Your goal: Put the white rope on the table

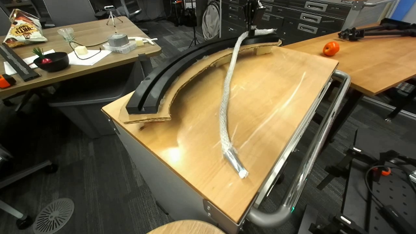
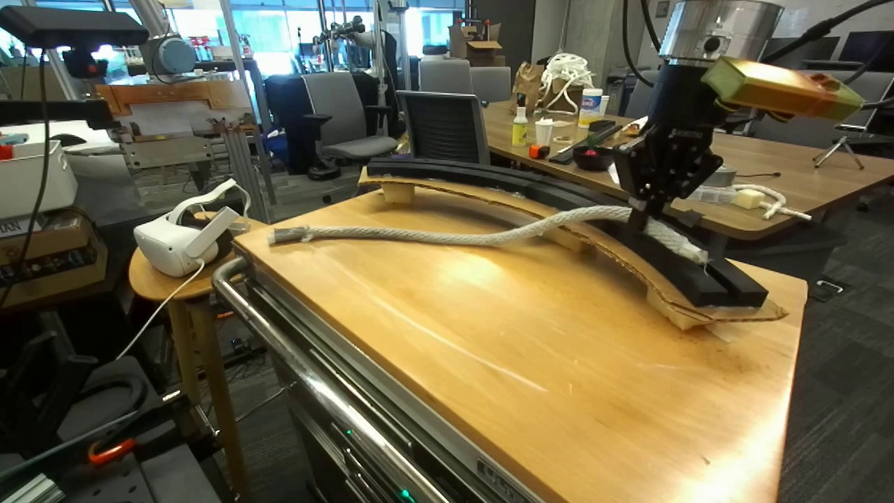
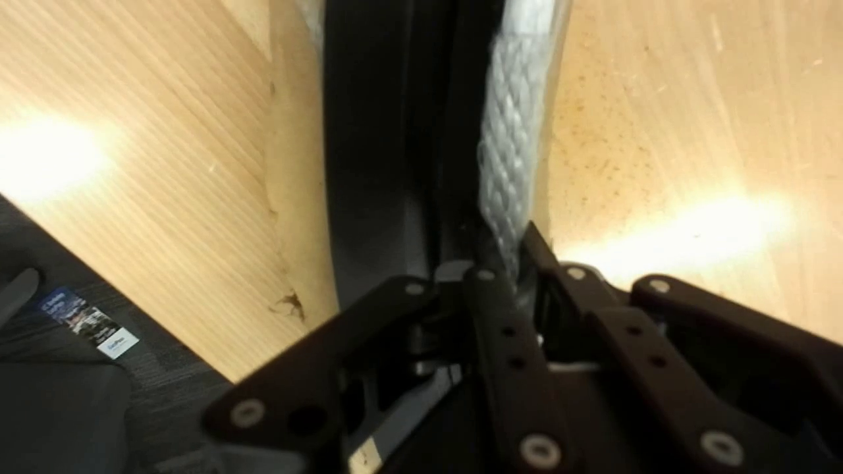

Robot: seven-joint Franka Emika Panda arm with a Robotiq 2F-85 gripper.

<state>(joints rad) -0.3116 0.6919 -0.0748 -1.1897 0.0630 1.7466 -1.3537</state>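
In an exterior view, see a black, linkage-fingered end effector (image 1: 252, 32) at the top edge, clamped onto a long, pale grey-white braided rope (image 1: 224, 107). Follow the rope from there across a curved black grooved track (image 1: 177, 70), set on a brown corrugated cardboard base (image 1: 169, 100), then down the glossy light-brown wooden surface (image 1: 195, 136) to a silver-taped end. Beside the surface, find a polished metal tube rail (image 1: 312, 152).

In an exterior view, with a white headset (image 2: 183, 241) on a round wooden stool (image 2: 150, 276), see the end effector upright over the track, narrowed onto the rope close to its other end. Find this short end along the track (cannot tell touching from hovering), and the long remainder draped past the cardboard edge and resting on the surface, with its taped tip near a corner.

In the wrist view, look down past dark linkages to fingertips (image 3: 541, 253) set close on either side of the rope, with the braid between. Ahead, see the short end along one side of the track, and dark carpet (image 3: 158, 368) past the surface edge.
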